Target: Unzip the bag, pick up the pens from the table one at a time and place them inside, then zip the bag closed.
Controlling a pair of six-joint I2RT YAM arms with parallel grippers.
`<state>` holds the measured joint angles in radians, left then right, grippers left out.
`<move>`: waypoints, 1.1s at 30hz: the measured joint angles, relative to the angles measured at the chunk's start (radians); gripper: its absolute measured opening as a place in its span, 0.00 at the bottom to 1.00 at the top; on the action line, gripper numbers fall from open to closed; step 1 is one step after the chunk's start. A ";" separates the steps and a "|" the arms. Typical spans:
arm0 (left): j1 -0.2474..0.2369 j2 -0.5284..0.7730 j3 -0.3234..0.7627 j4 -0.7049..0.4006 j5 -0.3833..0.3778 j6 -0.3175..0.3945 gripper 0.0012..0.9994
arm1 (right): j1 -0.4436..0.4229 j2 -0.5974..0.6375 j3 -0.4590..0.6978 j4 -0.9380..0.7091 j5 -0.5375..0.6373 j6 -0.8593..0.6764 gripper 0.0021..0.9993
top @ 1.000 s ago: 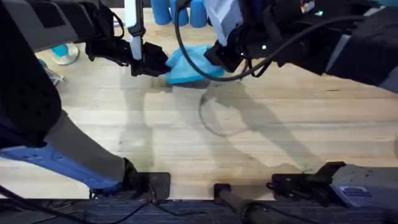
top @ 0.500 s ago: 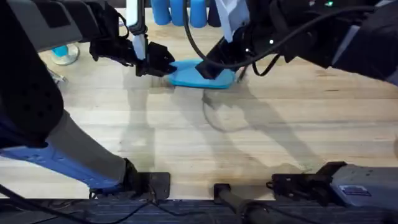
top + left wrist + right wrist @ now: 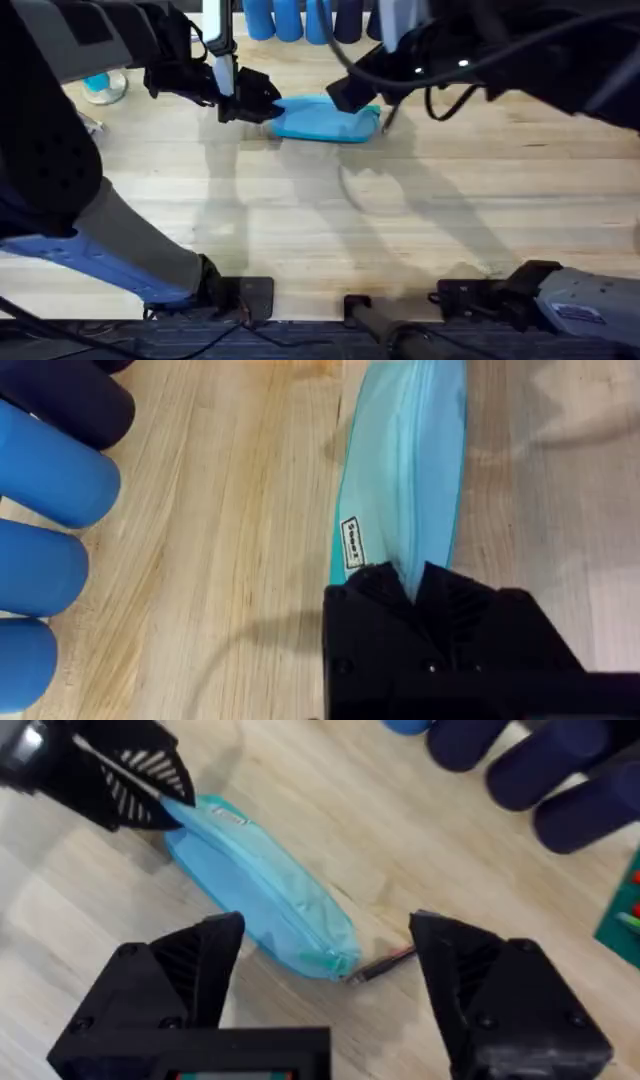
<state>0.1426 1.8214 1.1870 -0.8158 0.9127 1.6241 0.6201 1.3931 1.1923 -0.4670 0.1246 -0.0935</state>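
Note:
The light-blue bag (image 3: 325, 120) lies flat on the table (image 3: 330, 220) at the back middle. My left gripper (image 3: 262, 100) is shut on its left end, and the left wrist view shows the black fingers (image 3: 385, 585) pinching the fabric of the bag (image 3: 400, 470). My right gripper (image 3: 350, 95) hovers open above the bag's right half; in its wrist view the wide-apart fingers (image 3: 200, 960) straddle the bag (image 3: 265, 900) without touching it. A thin dark and reddish stick (image 3: 385, 963) sticks out at the bag's right end; pen or zipper pull, I cannot tell.
Blue cylinders (image 3: 285, 18) and darker ones (image 3: 350, 15) stand along the back edge just behind the bag. A round blue-and-white item (image 3: 100, 85) sits at the far left. A green tray edge (image 3: 625, 910) shows past the dark cylinders. Bare wood lies in front of the bag.
A second ago the right gripper held the bag bunched up. The bag now lies flat, and the right gripper has let go and moved up and to the right. The left gripper stays clamped.

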 joint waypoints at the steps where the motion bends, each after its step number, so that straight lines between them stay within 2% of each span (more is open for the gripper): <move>1: 0.000 0.000 0.000 0.000 0.000 0.000 0.04 | 0.000 -0.017 0.000 -0.006 0.009 0.011 1.00; 12: 0.000 0.000 0.000 0.000 0.000 0.000 0.04 | -0.001 -0.116 0.002 -0.099 0.093 0.278 1.00; 16: 0.000 0.000 0.000 0.000 0.000 0.000 0.04 | -0.001 -0.137 0.002 -0.140 0.097 0.458 1.00; 26: 0.000 0.000 0.000 0.000 0.000 0.000 0.04 | -0.001 -0.150 0.002 -0.302 0.097 1.050 1.00; 29: 0.000 0.000 0.000 0.000 0.000 0.000 0.04 | -0.001 -0.150 0.002 -0.304 0.097 1.158 1.00; 33: 0.000 0.000 0.000 0.000 0.000 0.000 0.04 | -0.002 -0.150 0.002 -0.304 0.097 1.224 1.00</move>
<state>0.1427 1.8214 1.1870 -0.8158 0.9127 1.6241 0.6186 1.2428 1.1946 -0.7713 0.2214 1.1302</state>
